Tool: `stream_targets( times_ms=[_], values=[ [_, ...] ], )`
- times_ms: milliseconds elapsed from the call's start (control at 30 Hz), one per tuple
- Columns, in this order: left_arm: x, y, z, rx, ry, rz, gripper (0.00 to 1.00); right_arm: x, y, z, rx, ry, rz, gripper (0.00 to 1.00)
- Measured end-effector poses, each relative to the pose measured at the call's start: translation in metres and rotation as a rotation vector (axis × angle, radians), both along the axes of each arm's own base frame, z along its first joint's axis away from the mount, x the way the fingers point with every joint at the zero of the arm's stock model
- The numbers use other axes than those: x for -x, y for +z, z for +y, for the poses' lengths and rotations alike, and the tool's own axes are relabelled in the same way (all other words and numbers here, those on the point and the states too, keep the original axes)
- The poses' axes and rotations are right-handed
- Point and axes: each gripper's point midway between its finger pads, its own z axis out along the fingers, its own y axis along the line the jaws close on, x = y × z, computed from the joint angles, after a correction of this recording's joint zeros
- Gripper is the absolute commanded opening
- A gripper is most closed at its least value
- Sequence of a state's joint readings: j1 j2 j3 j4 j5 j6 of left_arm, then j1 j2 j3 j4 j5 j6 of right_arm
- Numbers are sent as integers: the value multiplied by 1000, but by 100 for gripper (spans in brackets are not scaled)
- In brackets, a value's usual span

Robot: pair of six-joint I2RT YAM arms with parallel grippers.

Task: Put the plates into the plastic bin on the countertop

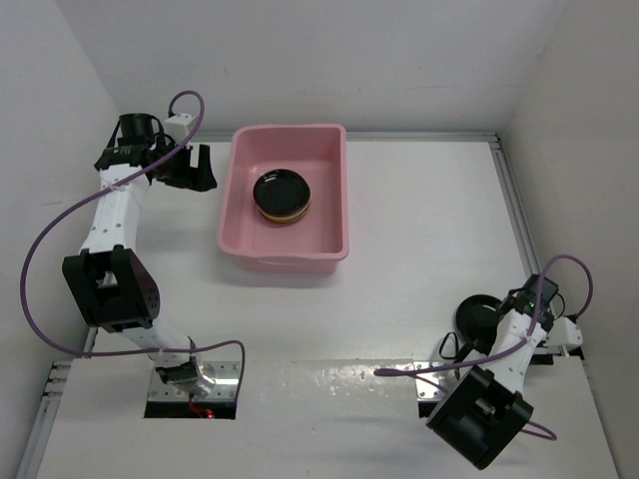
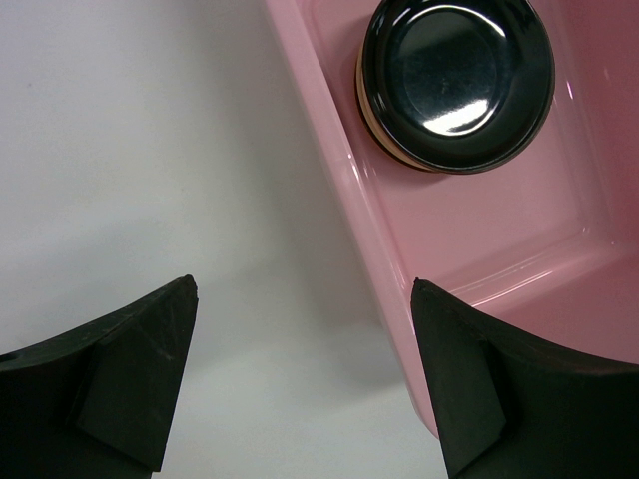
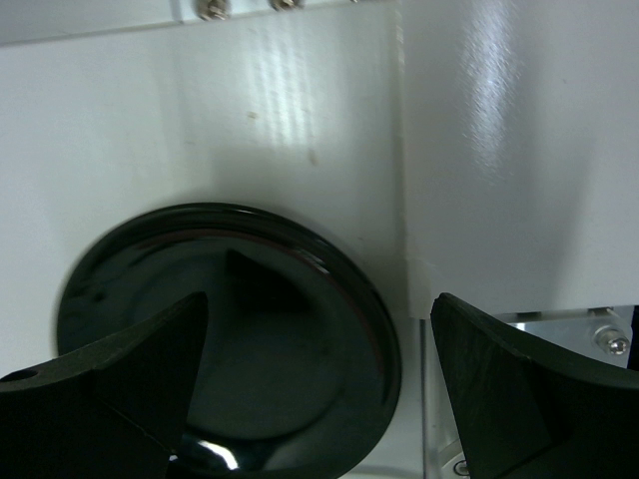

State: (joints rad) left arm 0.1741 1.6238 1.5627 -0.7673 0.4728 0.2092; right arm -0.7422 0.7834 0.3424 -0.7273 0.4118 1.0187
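Pink bin (image 1: 290, 257) sits on the white surface (image 1: 419, 200). Inside the bin, a bit left of its middle, is a stack of plates (image 2: 457, 80). The top one is glossy black, w/ an amber edge showing just under it; how many lie below can't be told.

Left pincer (image 2: 305, 289) hangs outside the bin, just beside its left wall. Its fingers are wide apart & hold nothing, w/ bare surface btwn them.

Well apart from the bin, off its near-right corner, a single black plate (image 3: 300, 399) lies flat on the surface by the metal edge rail (image 3: 240, 8). Right pincer (image 3: 319, 299) hovers low over that plate, fingers spread & not clamped on it. One finger is above the plate's inside, the other out past its rim. Whether either finger touches the plate can't be told.
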Motion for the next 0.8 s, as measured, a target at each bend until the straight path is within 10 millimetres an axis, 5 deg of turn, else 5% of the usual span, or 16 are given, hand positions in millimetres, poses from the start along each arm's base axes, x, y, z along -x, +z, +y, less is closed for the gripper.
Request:
stream_targets(
  times_ms=[133,300,500,667,800],
  values=[
    [2,-1,0,0,-4,10,89,9,-19,12,-70,-7,44,91],
    [4,-3,1,-13,-7,15,89,1,-23,13,-130,34,56,67],
    [7,-6,4,-28,-2,34,89,-79,-23,11,-140,301,-119,55],
    [8,-7,4,-30,0,39,89,-154,-19,50,-168,667,-190,46],
    [9,-8,4,-31,1,42,89,-186,-19,74,-203,825,-207,40]
  ],
)
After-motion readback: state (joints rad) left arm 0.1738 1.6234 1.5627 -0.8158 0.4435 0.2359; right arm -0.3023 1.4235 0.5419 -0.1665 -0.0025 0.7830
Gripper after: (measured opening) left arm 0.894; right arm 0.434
